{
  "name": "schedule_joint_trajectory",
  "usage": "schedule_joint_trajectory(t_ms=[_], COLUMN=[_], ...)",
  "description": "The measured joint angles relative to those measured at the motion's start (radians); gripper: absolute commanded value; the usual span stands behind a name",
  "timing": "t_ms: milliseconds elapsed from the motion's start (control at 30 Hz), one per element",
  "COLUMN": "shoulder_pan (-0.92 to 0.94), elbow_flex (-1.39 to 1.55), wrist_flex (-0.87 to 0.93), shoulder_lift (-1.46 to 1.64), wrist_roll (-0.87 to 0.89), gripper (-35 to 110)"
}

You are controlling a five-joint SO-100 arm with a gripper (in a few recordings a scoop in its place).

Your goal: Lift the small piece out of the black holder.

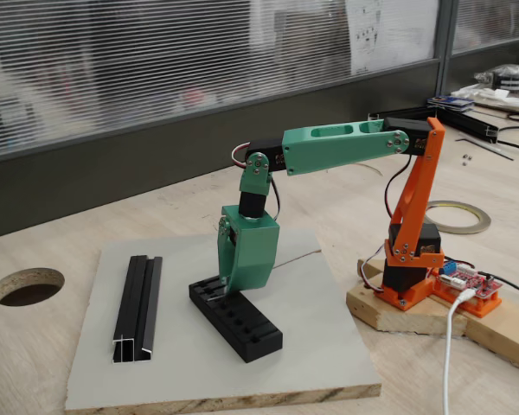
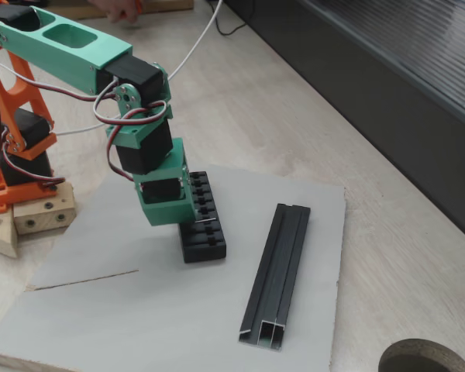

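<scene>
The green gripper [image 1: 227, 290] points straight down onto the far-left end of the black holder [image 1: 242, 327] in a fixed view; in the other fixed view the gripper [image 2: 187, 223] covers the holder's [image 2: 204, 232] middle slots from the left side. Its fingertips reach into the slot row, pinched nearly together, though hard to see — the green body hides most of them from above, and from the side they nearly merge with the dark block. A thin pale sliver lies across one slot just at the gripper's lower edge [image 2: 209, 222]; whether that is the small piece cannot be made out, and the piece is otherwise too small to find.

The holder lies on a grey board [image 1: 303, 363], set diagonally. Well apart from it on the same board lies a black grooved rail [image 1: 138, 309] with a silvery cut end, at an angle to the holder. The board rests on a pale wooden table [image 1: 60, 251] with a round hole [image 1: 28, 286]. The orange arm base [image 1: 411, 268] stands on a wood block beside the board — a white cable [image 1: 450, 354] runs from it.
</scene>
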Motion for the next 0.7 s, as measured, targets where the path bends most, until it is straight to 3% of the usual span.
schedule_joint_trajectory(t_ms=[700], shoulder_pan=[0.101], elbow_flex=[-0.002], wrist_flex=[0.000], shoulder_lift=[0.132], wrist_roll=[-0.002], gripper=[5])
